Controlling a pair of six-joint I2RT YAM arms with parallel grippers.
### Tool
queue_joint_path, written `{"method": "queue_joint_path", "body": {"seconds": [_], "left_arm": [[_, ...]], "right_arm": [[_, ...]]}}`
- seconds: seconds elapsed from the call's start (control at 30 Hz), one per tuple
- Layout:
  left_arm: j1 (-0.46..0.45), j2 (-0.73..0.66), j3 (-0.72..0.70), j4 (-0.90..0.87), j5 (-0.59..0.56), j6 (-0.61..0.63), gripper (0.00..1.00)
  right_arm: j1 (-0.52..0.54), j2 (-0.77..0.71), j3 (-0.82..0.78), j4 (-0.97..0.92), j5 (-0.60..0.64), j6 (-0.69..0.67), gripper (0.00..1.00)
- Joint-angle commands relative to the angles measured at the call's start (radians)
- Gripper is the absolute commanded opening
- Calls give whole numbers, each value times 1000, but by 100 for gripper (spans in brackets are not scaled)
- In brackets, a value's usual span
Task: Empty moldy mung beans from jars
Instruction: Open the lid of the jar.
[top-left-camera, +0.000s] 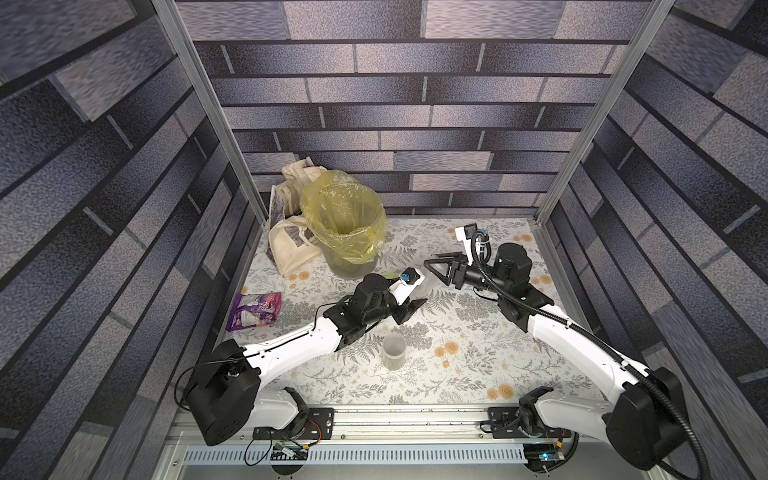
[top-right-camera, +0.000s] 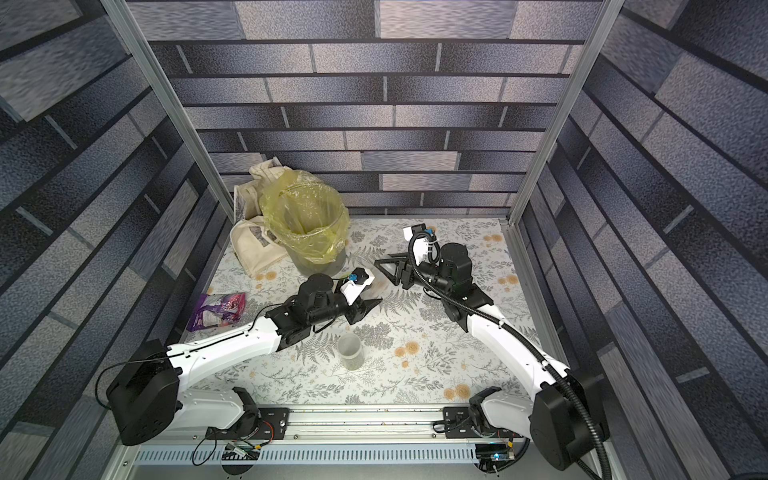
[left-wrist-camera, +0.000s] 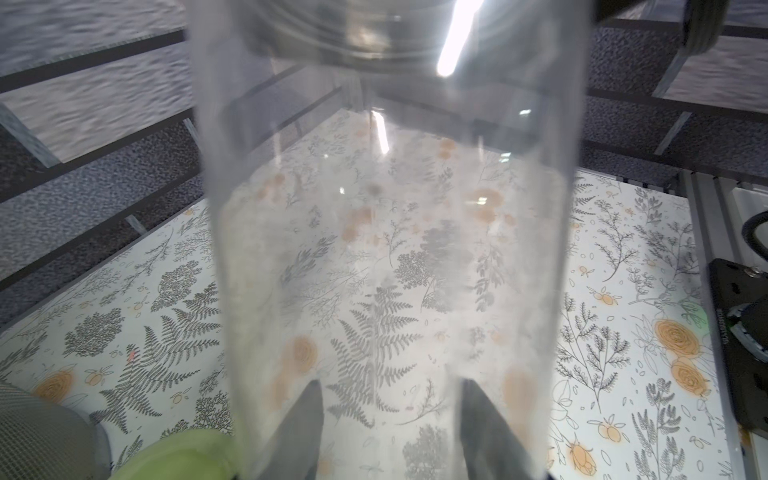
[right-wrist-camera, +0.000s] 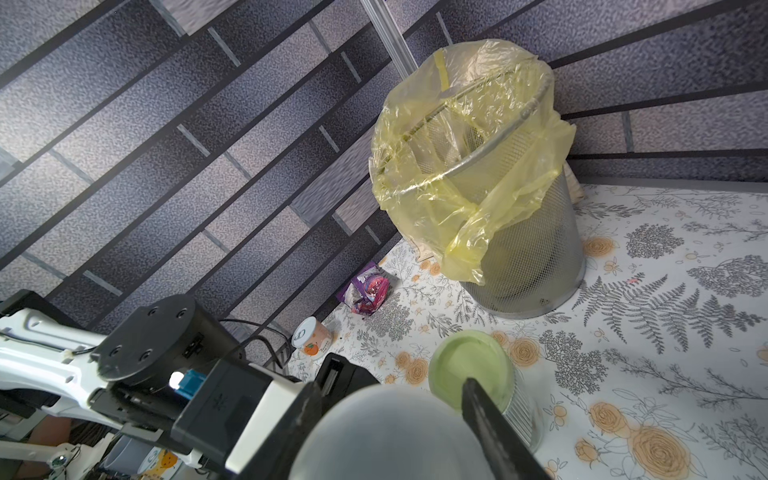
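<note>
A tall slim clear jar (left-wrist-camera: 386, 249) is held tilted above the table between both arms. My left gripper (left-wrist-camera: 390, 386) is shut on its body, and its walls look hazy white with nothing loose inside. My right gripper (right-wrist-camera: 390, 384) is shut on the jar's frosted round far end (right-wrist-camera: 374, 436). In both top views the grippers (top-left-camera: 417, 297) (top-left-camera: 430, 270) meet at mid-table. The jar with the lime-green lid (right-wrist-camera: 469, 374) stands just behind them. A short clear jar (top-left-camera: 394, 351) stands upright nearer the front. No mung beans show clearly.
A grey mesh bin (top-left-camera: 345, 224) lined with a yellow bag stands at the back left, with a cream tote bag (top-left-camera: 291, 245) behind it. A purple packet (top-left-camera: 255, 309) lies at the left edge. A pull-tab tin can (right-wrist-camera: 311, 338) stands near the left arm.
</note>
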Motion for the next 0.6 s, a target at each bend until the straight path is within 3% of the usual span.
{"method": "queue_joint_path", "body": {"seconds": [0.0, 0.37, 0.57], "left_arm": [[-10, 24, 15, -82, -200, -14, 47], [-14, 22, 9, -76, -338, -24, 47], [-12, 21, 4, -62, -289, -26, 48]], "right_arm": [[-34, -22, 18, 94, 135, 68, 35], [-35, -31, 57, 38, 200, 173, 33], [-35, -28, 64, 67, 172, 227, 34]]}}
